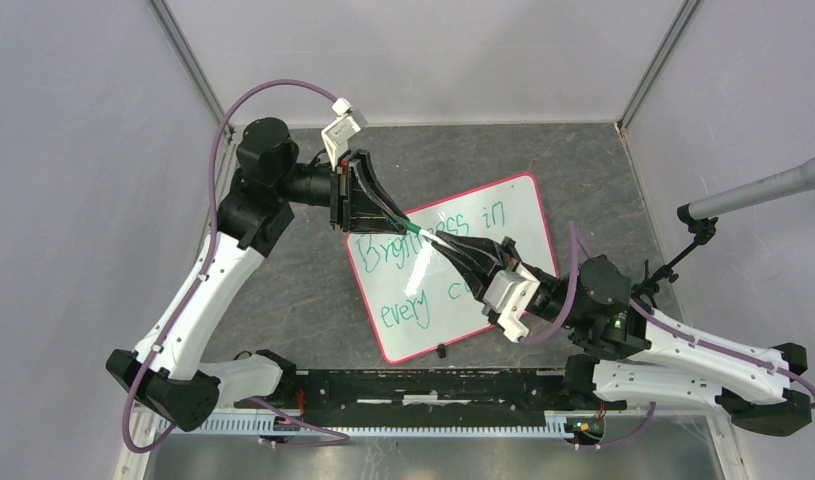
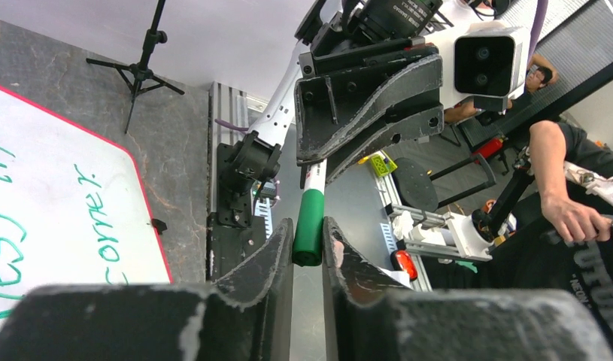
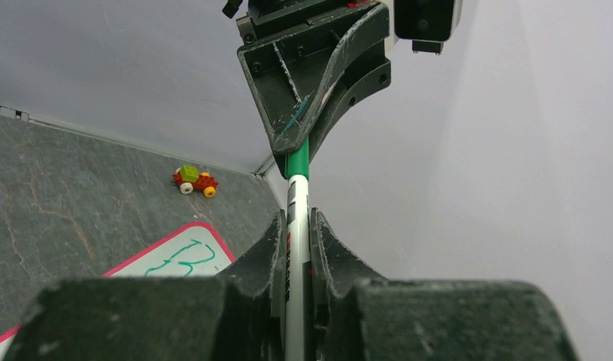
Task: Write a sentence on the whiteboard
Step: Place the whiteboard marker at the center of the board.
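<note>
Two robot arms meet over the whiteboard (image 1: 508,210), which lies flat and askew on the dark stone-patterned surface (image 1: 283,290), its red-pink rim facing the arms' bases at a slant. Between them they hold one marker (image 3: 297,204) in the air above the board's upper left part. The left hand (image 2: 308,229) is pressed in on the green cap (image 3: 297,159), a finger against each side. The right hand (image 3: 295,226) is clamped tight on the white barrel. Cap and barrel sit joined in one straight line from hand to hand.

The sentence (image 1: 408,310) runs across the board in green in two lines: "Brightness in" above and "every" below. In the overhead view the right arm hides the end of the lower line, but the left wrist view shows "corner." near the board's edge.

A small toy of red, green and yellow bricks (image 3: 192,180) rests on the surface near the back wall, well apart from the board. A grey metal pole reaches in from the right.
</note>
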`<state>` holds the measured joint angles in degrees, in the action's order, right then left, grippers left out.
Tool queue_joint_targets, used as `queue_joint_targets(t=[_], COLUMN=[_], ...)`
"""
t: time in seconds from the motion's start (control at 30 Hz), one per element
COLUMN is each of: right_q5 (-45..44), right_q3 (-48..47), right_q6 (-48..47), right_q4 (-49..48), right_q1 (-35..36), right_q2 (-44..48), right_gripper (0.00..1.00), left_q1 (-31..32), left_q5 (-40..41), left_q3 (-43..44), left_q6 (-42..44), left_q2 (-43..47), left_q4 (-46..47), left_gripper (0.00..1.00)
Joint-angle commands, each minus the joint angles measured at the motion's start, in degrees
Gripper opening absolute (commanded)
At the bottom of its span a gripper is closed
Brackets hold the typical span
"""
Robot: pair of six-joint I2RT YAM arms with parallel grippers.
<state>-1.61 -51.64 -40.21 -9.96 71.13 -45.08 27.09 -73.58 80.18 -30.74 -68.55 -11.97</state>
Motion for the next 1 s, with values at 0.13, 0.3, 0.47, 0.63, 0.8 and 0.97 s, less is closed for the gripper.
queue_joint_targets(t=[0.13, 0.3, 0.47, 0.63, 0.8, 0.97], right_q5=[0.9, 2.9, 3.0, 3.6, -0.7, -6.5], right_q3=[-1.8, -2.5, -3.2, -3.1, -2.7, -2.9], right_q6=[0.7, -0.8, -2.0, -2.7, -2.7, -0.5], right_q4=[-0.8, -1.4, -2.3, -2.8, -2.0, 1.1], right_q1=[0.1, 0.1, 0.1, 0.1, 0.1, -0.4], right_q2=[-1.1, -2.6, -4.5, -5.5, -4.4, -2.2], right_gripper=[0.00, 0.00, 0.00, 0.00, 0.18, 0.55], left_q1=[3.3, 6.2, 9.0, 10.1, 3.8, -10.7], left_q5=[-0.9, -1.4, -1.5, -1.2, -1.9, -0.8], left_q3=[0.6, 0.9, -0.1, -0.6, -3.0, -7.1], left_q6=[2.8, 2.9, 2.8, 2.3, -8.7, -26.1], left_q2=[0.6, -0.5, -1.2, -1.6, -1.2, -0.4], left_q4=[-0.3, -0.3, -0.3, 0.4, 11.4, 31.4], left_gripper=[0.03, 0.03, 0.03, 0.03, 0.03, 0.02])
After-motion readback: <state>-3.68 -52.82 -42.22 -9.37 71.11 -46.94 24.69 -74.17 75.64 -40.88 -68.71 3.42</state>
